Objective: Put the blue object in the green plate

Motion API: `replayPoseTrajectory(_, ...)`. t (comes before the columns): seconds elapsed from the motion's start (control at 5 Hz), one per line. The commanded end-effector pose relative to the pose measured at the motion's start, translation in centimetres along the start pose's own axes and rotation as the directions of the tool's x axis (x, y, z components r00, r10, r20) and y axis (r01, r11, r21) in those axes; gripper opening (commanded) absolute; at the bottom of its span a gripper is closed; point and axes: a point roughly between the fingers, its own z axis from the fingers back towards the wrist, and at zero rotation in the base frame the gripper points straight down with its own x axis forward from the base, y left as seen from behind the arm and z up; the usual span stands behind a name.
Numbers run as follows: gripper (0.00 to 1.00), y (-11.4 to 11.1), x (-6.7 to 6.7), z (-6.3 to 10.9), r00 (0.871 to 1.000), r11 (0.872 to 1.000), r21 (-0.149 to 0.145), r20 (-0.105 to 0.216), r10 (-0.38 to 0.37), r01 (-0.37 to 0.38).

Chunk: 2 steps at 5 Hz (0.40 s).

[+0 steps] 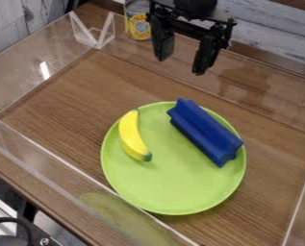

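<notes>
**Blue block on green plate, gripper clear above**

Item 1: the blue object (204, 133). Elongated dark blue block with a ridged upper face. It lies flat on the right half of the green plate (167, 197), running diagonally from upper left to lower right. Its lower right end reaches close to the plate's rim. Nothing grips or touches it from above.

Item 2: the green plate. Large, round, lime-green, flat. It sits on the wooden table (78, 86), in the lower middle of the view.

Item 3: a yellow banana (133, 135). It lies on the left half of the same plate, curved, just beside the blue object but apart from it, with bare green showing between the two.

Item 4: the gripper (183, 56). Black, pointing down, well above and behind the plate at the top of the view. Its fingers (204, 56) stand spread apart with nothing between them.

Item 5: clear plastic walls (26, 159). They fence the table on the left, near and far sides.
</notes>
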Motion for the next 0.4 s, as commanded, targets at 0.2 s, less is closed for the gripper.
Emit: replayPoseTrajectory(0.2,1.0,-2.1,-1.1,-1.5,0.975,0.974,-0.041,0.013,0.221,-0.221)
